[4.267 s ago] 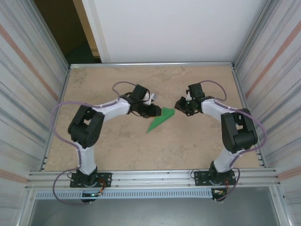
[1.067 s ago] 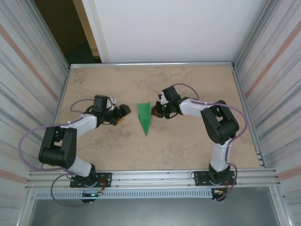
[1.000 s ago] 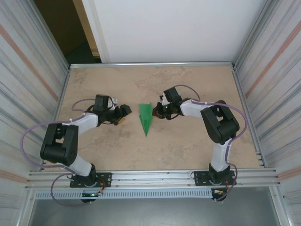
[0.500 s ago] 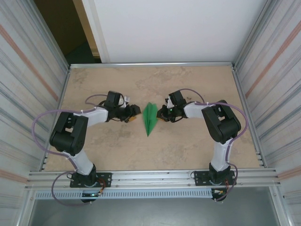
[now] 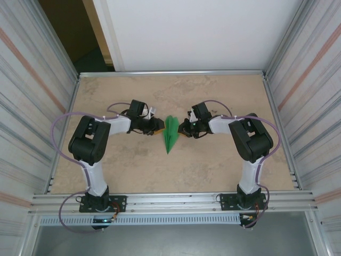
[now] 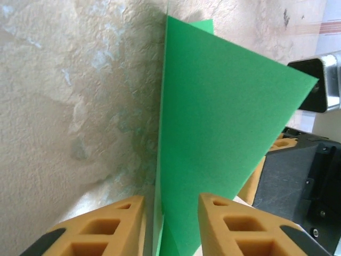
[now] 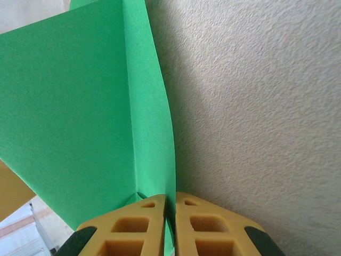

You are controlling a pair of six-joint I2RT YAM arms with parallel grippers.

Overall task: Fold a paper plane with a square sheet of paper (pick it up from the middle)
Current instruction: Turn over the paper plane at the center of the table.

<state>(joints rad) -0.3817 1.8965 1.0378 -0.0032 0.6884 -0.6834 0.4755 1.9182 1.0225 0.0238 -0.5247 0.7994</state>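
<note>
Beige counter (image 5: 224, 165), walled rig. Green paper plane (image 5: 170, 133) sits mid-counter btwn both hands, flaps standing up. On one side the right hand (image 7: 170, 201) is pinched tight on a flap's edge. The left hand (image 6: 170, 202) straddles the other flap, spread apart, no grip yet. I'd clamp left squarely near the crease, hold right steady, then lift both level so nothing tears or unfolds.

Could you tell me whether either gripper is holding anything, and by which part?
The right gripper pinches the paper plane by the wing edge on its side, near the wide end. The left gripper straddles the opposite wing, jaws apart.
</note>
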